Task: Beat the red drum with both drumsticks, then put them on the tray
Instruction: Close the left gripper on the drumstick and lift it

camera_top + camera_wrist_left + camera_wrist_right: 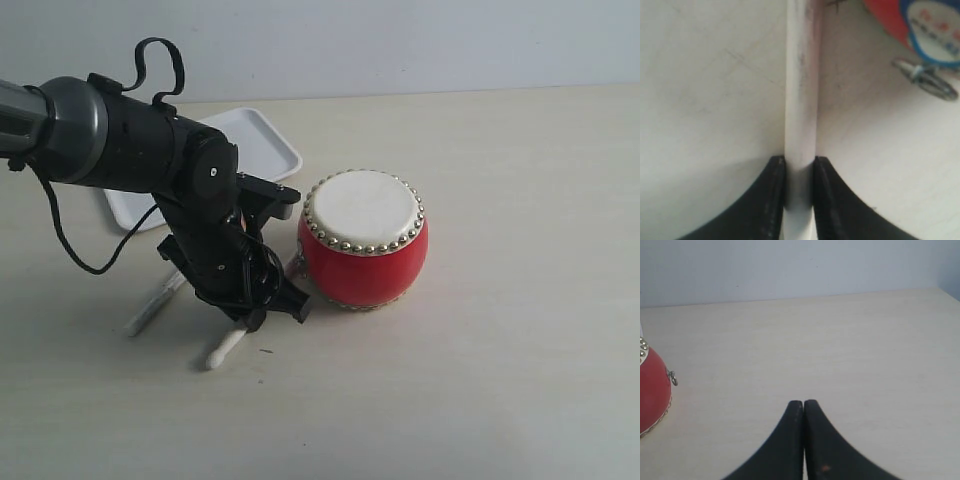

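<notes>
- Exterior view: the red drum [364, 240] stands upright near the middle of the tabletop [500, 380], skin up. The tray [262, 142] lies behind it toward the far edge and the left side, partly hidden by the left arm.
- The left gripper [262, 312] is down at the tabletop just left of the drum. The first drumstick [226, 347] pokes out from under it toward the near edge; the second drumstick [150, 306] lies just beside it, further left.
- Left wrist view: the left gripper [800, 162] has both black fingers [771, 192] pressed against the first drumstick [800, 100] — jaws clamped on it. The drum's red body [890, 25] and a metal ring [927, 80] show at one corner.
- Right wrist view: the right gripper [804, 405] has its jaws pressed together on nothing, over bare tabletop [840, 340], well apart from the drum [651, 390].
</notes>
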